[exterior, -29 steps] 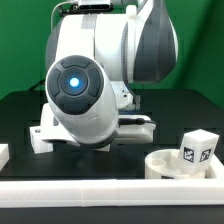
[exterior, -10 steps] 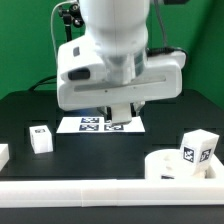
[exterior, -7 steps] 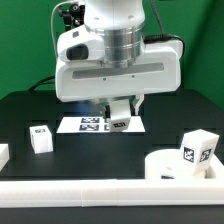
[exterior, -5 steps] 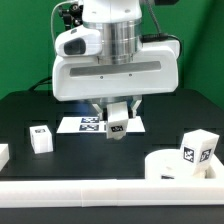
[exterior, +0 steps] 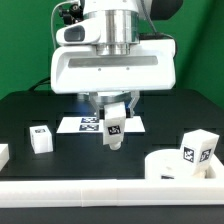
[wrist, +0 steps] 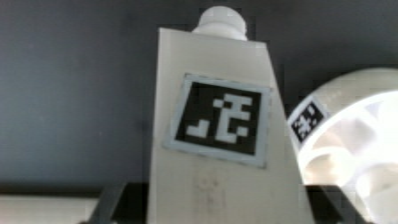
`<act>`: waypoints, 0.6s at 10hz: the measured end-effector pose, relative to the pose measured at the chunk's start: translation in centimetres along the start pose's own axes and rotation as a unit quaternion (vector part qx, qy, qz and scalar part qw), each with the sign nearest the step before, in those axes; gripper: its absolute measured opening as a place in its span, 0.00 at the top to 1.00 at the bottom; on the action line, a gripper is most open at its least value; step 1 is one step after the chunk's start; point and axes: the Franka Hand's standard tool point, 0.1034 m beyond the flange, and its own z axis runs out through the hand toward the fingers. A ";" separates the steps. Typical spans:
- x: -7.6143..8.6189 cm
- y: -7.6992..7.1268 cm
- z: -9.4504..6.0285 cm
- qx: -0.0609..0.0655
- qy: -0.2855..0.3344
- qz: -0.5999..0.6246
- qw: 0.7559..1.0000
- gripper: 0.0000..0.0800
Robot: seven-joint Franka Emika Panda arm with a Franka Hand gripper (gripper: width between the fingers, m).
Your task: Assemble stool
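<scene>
Held leg [exterior: 113, 130]: white plastic block bearing a black-and-white tag [wrist: 222, 115]; hangs from the gripper in front of the marker board [exterior: 80, 124]; seemingly clear of the table [exterior: 70, 160]
Gripper [exterior: 113, 112]: fingers pinching the held leg's upper end from two opposite sides
Handling: judged light and stiff; smooth faces may slip or pivot in a narrow pinch; the peg looks the weakest part
Grip site: flat side faces near the plain end, leaving the peg free
Long axis: near upright, slightly tilted
Pointing: peg [wrist: 219, 17] on the free end, aimed downward, away from the gripper
Seat [exterior: 170, 165]: round, low at the exterior view's right; apart from the held leg
Other legs: left leg [exterior: 41, 138] lies alone; right leg [exterior: 197, 148] stands at the seat, whether in or behind it cannot be told
</scene>
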 end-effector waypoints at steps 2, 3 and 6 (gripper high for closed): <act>0.0 0.4 0.0 -0.015 0.067 -0.007 0.998 0.59; -0.3 0.5 0.1 -0.016 0.072 -0.007 0.997 0.59; 1.3 -1.7 -2.1 -0.004 0.070 -0.016 0.997 0.59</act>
